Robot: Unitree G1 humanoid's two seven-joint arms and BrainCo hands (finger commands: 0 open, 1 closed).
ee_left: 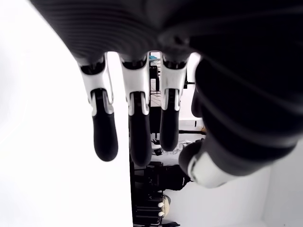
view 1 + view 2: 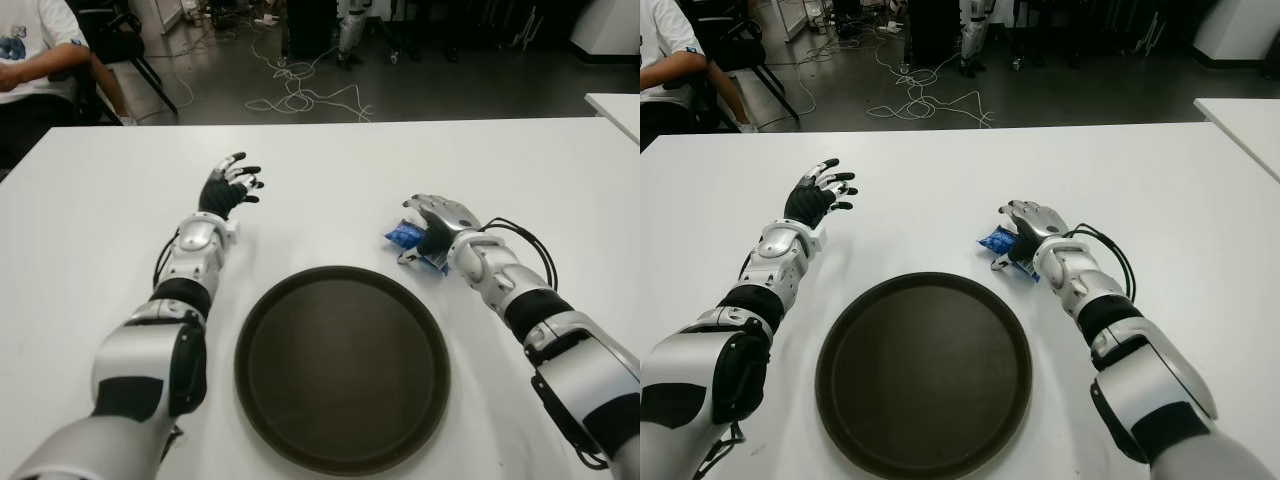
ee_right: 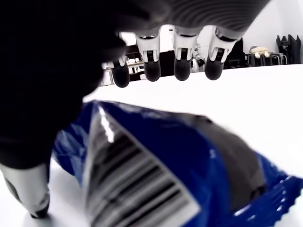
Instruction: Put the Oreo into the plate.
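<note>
The blue Oreo packet [image 2: 403,236] lies on the white table [image 2: 330,170], just beyond the right rim of the round dark plate [image 2: 340,365]. My right hand [image 2: 438,215] sits over the packet's right part, covering some of it. In the right wrist view the packet [image 3: 156,161] fills the space under the palm, with the fingers [image 3: 182,61] stretched out above it and the thumb beside it, not closed on it. My left hand [image 2: 232,185] shows to the far left of the plate, fingers [image 1: 137,127] spread and holding nothing.
A person [image 2: 30,60] sits on a chair past the table's far left corner. Cables [image 2: 300,95] lie on the floor behind the table. Another white table's corner [image 2: 615,105] shows at the right edge.
</note>
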